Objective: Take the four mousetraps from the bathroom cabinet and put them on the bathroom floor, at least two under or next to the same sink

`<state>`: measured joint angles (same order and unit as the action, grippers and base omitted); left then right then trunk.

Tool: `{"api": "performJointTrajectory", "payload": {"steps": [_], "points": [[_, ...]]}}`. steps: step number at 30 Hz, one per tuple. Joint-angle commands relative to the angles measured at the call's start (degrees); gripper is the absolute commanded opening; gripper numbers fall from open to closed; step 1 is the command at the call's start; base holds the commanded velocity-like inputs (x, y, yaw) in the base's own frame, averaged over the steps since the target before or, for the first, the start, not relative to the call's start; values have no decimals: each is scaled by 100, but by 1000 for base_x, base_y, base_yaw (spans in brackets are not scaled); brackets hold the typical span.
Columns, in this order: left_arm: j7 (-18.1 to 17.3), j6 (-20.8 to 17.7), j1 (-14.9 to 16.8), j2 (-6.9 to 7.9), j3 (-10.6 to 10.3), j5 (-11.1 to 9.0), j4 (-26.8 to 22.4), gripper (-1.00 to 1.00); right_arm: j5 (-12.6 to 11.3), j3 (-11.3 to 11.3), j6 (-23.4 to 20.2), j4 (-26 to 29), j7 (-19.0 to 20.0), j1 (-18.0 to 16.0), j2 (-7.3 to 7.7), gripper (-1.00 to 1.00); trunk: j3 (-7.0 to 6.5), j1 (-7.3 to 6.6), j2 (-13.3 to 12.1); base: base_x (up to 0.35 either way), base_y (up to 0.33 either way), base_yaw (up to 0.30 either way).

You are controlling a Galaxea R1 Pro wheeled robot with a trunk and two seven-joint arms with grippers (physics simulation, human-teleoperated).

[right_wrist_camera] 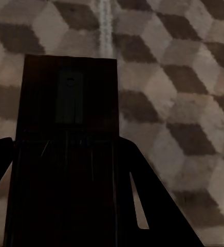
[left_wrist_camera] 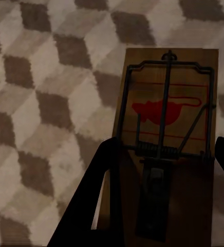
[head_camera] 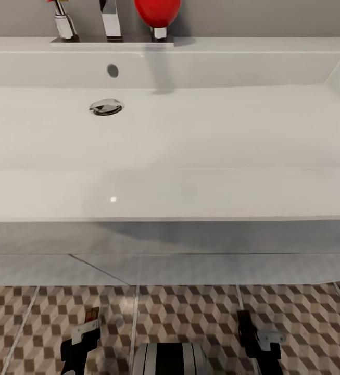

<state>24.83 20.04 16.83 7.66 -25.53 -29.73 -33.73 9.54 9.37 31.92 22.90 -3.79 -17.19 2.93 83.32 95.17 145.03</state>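
Facing the wide white sink point(head_camera: 190, 151) from close in, the head view looks down across its basin to a chrome drain point(head_camera: 106, 107), with the chrome tap point(head_camera: 111, 21) and a red round object point(head_camera: 158, 11) at the back edge; below the front rim a band of the white vanity point(head_camera: 201, 268) shows, and under that the bathroom floor point(head_camera: 190, 312) in its brown-and-beige cube tiles; both arms hang low over those tiles, close before the vanity, with the robot's striped trunk point(head_camera: 171, 359) between them.

The left pincer point(head_camera: 86, 325) is closed on a mousetrap point(left_wrist_camera: 166, 139); the left wrist view shows the brown slab between the two dark fingers point(left_wrist_camera: 94, 195), its wire frame, spring and red mouse print facing the camera, and the tiles behind it; whether the slab touches the floor cannot be told.

The right pincer point(head_camera: 244, 319) is likewise closed on a second mousetrap point(right_wrist_camera: 71, 139), a dark slab seen in shadow in the right wrist view, gripped between the fingers point(right_wrist_camera: 153, 206) with a pale grout line point(right_wrist_camera: 104, 25) running beyond its far edge.
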Motion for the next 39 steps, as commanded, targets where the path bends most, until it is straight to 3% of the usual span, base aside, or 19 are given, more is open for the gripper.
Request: {"api": "performJointTrajectory", "payload": {"steps": [1,25,32,39], "points": [[39,26,5,8,-48,-45,-2,-100,57,19,16,-5,-25,-3,-3,-100,26,1,3,0,0,0],[3,-67,23,55,-65,-58,-99,-100,67,12,-12,190,-19,-95,-2,-100,48,4,4,0,0,0],[-4,-107,279,84,-70,-43,-145,-100,58,12,-42,270,-22,-331,-3,-100,48,4,4,0,0,0],[-4,-670,602,93,-66,-54,-166,-100,57,12,-45,277,-20,-454,-3,-100,48,4,4,0,0,0]]}}
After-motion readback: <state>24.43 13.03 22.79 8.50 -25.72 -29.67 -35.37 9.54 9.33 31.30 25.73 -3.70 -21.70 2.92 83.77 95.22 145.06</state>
